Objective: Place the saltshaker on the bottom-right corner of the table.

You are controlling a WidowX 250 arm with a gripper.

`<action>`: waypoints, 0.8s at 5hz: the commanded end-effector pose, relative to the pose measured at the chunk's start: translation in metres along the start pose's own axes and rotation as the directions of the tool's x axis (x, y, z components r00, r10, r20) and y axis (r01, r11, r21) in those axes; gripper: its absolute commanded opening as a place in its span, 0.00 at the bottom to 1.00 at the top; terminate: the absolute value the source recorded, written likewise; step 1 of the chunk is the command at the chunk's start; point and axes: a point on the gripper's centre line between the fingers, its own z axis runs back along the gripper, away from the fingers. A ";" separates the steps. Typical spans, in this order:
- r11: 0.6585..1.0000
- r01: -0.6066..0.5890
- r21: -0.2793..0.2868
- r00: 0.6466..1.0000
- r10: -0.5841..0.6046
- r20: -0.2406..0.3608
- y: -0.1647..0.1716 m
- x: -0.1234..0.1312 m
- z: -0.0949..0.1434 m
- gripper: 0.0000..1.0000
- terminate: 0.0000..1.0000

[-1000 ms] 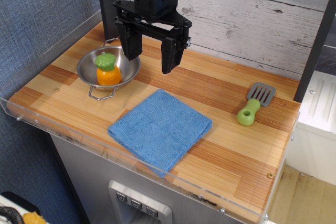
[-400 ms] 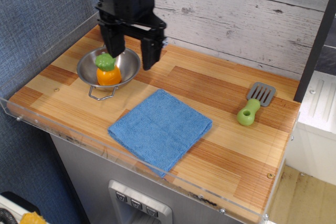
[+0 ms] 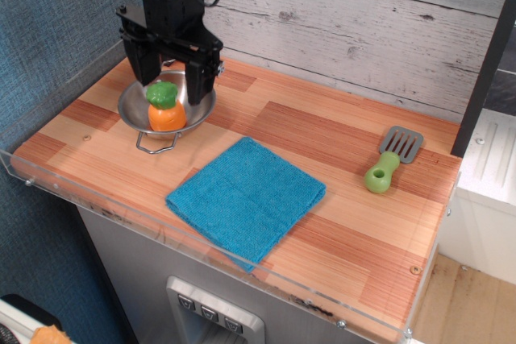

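The black gripper (image 3: pixel 170 71) hangs with jaws spread above the round orange saltshaker with bumpy green cap (image 3: pixel 165 107), which sits in a shallow steel bowl (image 3: pixel 135 108) at the wooden table's (image 3: pixel 339 159) far left; lowering straight to straddle the cap should clear the rim.

You've got one view only: high, off the front-right corner of the table (image 3: pixel 339 199), looking down and angled toward the plank back wall (image 3: pixel 363 22). Mid-range, the whole tabletop fits, arm cropped at the top. No second view, no overlap.
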 end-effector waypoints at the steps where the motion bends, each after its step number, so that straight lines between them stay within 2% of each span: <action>1: 0.996 -0.082 0.027 0.997 0.082 0.003 0.039 0.004 -0.013 1.00 0.00; 2: 0.994 -0.111 0.017 0.994 0.111 0.004 0.048 0.004 -0.015 1.00 0.00; 3: 0.991 -0.128 -0.030 0.992 0.128 0.012 0.051 0.006 -0.022 1.00 0.00; 4: 0.992 -0.119 -0.034 0.993 0.120 0.016 0.047 0.006 -0.025 0.00 0.00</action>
